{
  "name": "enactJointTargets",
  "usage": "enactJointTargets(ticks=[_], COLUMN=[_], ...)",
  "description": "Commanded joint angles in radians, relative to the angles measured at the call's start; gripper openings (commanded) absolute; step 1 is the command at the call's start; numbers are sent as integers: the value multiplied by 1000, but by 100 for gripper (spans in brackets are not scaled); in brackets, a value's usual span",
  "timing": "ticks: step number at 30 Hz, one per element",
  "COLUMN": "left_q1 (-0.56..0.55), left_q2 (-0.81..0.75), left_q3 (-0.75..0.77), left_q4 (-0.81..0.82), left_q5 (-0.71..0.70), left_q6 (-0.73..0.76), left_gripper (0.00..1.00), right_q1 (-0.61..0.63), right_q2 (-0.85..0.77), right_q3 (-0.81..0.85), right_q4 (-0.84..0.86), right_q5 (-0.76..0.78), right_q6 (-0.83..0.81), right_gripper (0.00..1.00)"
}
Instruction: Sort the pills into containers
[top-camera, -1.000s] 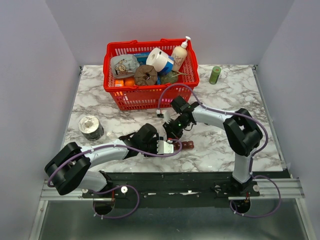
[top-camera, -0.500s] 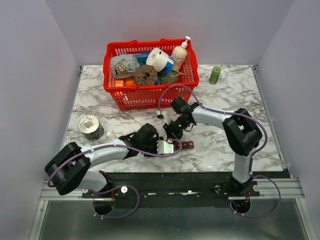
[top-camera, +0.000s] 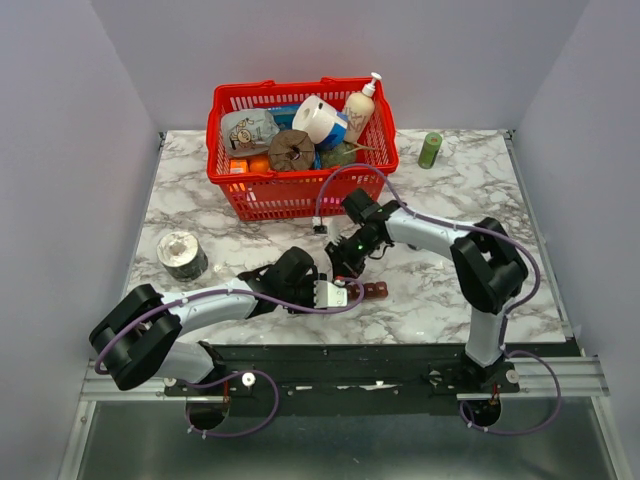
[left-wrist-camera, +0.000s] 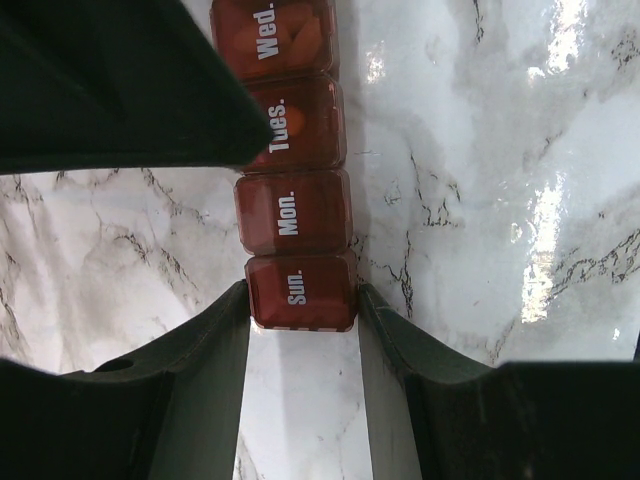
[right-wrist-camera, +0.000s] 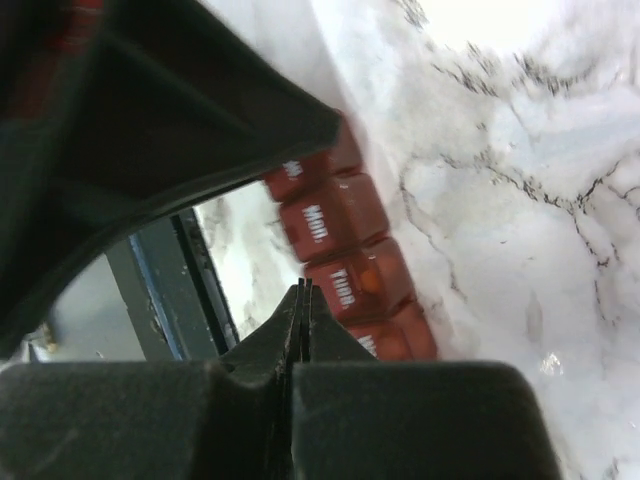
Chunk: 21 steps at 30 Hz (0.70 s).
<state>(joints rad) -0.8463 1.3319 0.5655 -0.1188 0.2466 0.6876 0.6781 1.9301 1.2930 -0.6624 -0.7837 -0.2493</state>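
The containers are one dark red-brown strip of lidded compartments (top-camera: 376, 291) lying on the marble table near the front edge. In the left wrist view its lids (left-wrist-camera: 292, 215) read Sun., Mon., Tues., Wed., with orange pills showing through Tues. and Wed. My left gripper (left-wrist-camera: 302, 296) is shut on the Sun. end, one finger on each side; it also shows in the top view (top-camera: 353, 292). My right gripper (right-wrist-camera: 303, 290) is shut and empty, its tips just above the strip (right-wrist-camera: 335, 215) beside the Tues. lid; in the top view (top-camera: 341, 269) it hangs over the left gripper.
A big red mesh basket (top-camera: 300, 187) full of household items stands at the back centre. A green cylinder (top-camera: 430, 150) stands at the back right. A silver roll (top-camera: 181, 254) sits at the left. The table's front edge and a black rail run just in front of the strip.
The right gripper has shifted very slightly over the strip. The left gripper and the strip have stayed in place.
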Motion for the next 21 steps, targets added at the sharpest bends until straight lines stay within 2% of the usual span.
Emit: enactJointTargets(ticks=[1, 3, 6, 10, 18, 20, 21], left_q1=[-5, -5, -4, -2, 3, 12, 19], left_q2=[-40, -66, -131, -232, -378, -447, -467], left_q3=[2, -1, -12, -26, -30, -27, -18], left_q4=[11, 18, 37, 62, 2, 13, 30], left_q5=[-7, -6, -13, -29, -50, -76, -93], left_q6=[-17, -34, -65, -114, -167, -262, -314], left_gripper=[45, 48, 63, 78, 81, 86, 93], right_q1=[-21, -49, -81, -92, -152, -184, -195], right_q2=[-128, -143, -178, -240, -371, -423, -484], right_q3=[-9, -20, -31, -46, -44, -52, -61], right_q4=[-19, -23, -37, -45, -91, -92, -95], right_q5=[-71, -97, -126, -118, -108, -79, -57], right_q6=[-88, -102, -146, -197, -287, -307, -315], right_gripper=[10, 11, 14, 22, 33, 39, 44])
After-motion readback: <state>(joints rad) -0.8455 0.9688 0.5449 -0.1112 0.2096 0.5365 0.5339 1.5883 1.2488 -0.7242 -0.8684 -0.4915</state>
